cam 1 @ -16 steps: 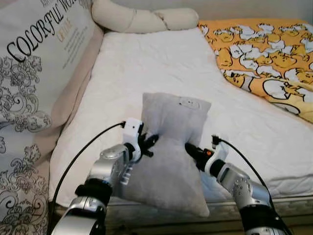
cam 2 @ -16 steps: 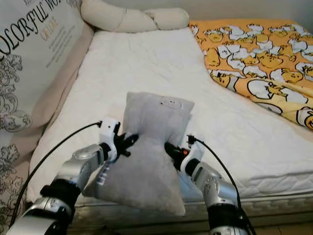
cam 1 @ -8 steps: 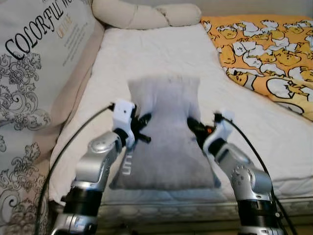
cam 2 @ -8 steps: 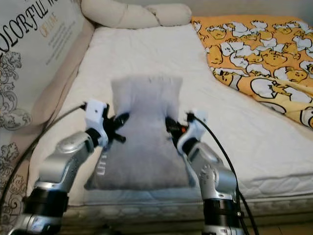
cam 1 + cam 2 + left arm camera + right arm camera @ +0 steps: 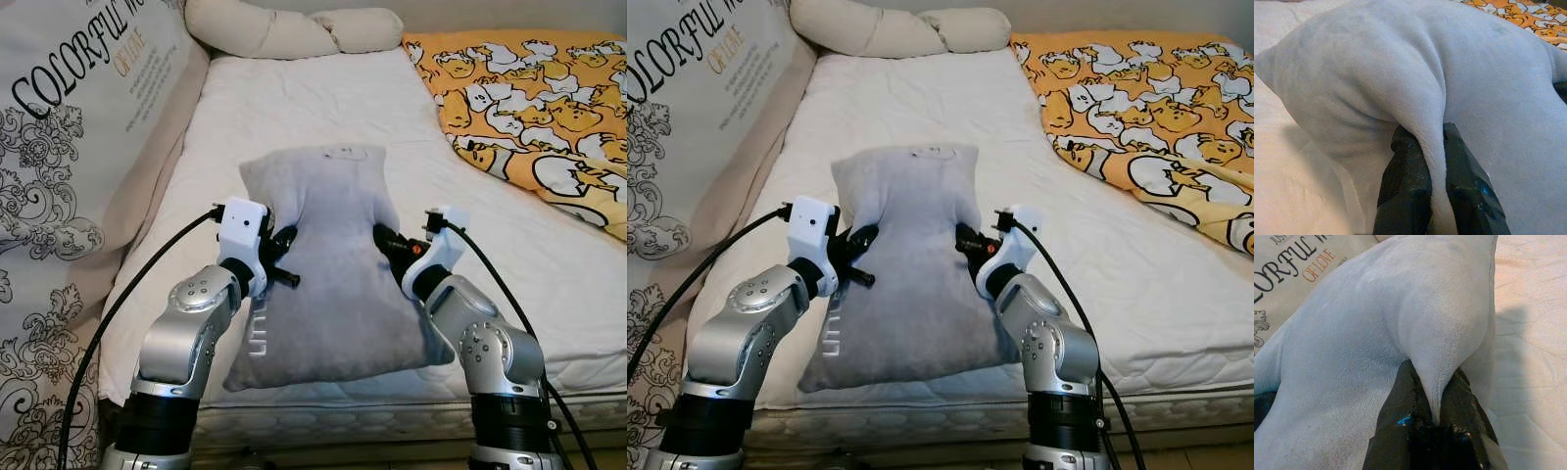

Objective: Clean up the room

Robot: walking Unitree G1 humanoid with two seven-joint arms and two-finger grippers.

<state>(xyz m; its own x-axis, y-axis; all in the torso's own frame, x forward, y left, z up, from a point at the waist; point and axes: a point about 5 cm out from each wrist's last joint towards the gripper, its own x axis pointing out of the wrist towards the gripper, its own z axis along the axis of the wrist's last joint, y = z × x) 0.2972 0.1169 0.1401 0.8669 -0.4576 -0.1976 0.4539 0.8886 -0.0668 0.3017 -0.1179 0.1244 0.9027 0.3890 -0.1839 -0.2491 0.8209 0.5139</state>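
The left gripper point(image 5: 1431, 142) pinches a fold of the grey pillow point(image 5: 328, 264) between its jaws; the right gripper point(image 5: 1435, 382) pinches the opposite side, above the mattress point(image 5: 294, 108).

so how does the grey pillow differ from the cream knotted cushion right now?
The grey pillow is flat and rectangular; the cream knotted cushion is a twisted roll. The grey pillow is pinched by the left gripper and right gripper near the bed's front edge; the cushion lies untouched at the far end. Only the cushion is on the white mattress; the pillow is held above it.
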